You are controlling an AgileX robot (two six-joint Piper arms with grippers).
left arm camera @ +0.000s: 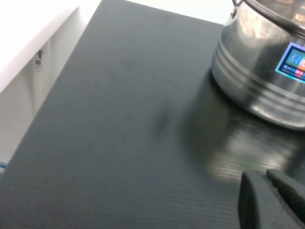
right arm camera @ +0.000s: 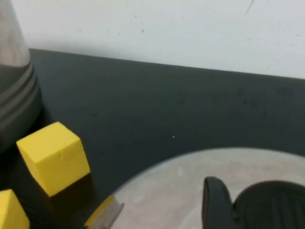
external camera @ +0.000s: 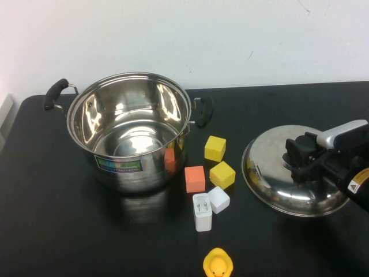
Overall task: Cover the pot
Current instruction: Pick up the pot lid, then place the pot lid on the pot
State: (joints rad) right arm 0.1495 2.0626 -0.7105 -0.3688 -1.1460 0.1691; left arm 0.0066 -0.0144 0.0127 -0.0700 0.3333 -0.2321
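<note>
The shiny steel pot (external camera: 118, 165), with black side handles and a green-blue label, stands open and empty at the table's left middle. Its wall also shows in the left wrist view (left arm camera: 252, 76) and the right wrist view (right arm camera: 14, 90). The domed steel lid (external camera: 268, 170) lies on the table at the right, apart from the pot. My right gripper (external camera: 295, 157) is over the lid's centre, shut on the black knob (right arm camera: 274, 205), with one finger (right arm camera: 214, 202) pressed against it. My left gripper (left arm camera: 264, 175) is shut and empty, low over the table in front of the pot, out of the high view.
Between pot and lid lie two yellow cubes (external camera: 215, 148) (external camera: 222, 174), an orange cube (external camera: 195, 179), a white cube (external camera: 218, 199) and a white charger (external camera: 202, 212). A yellow rubber duck (external camera: 218, 264) sits at the front edge. A white wall stands behind the table.
</note>
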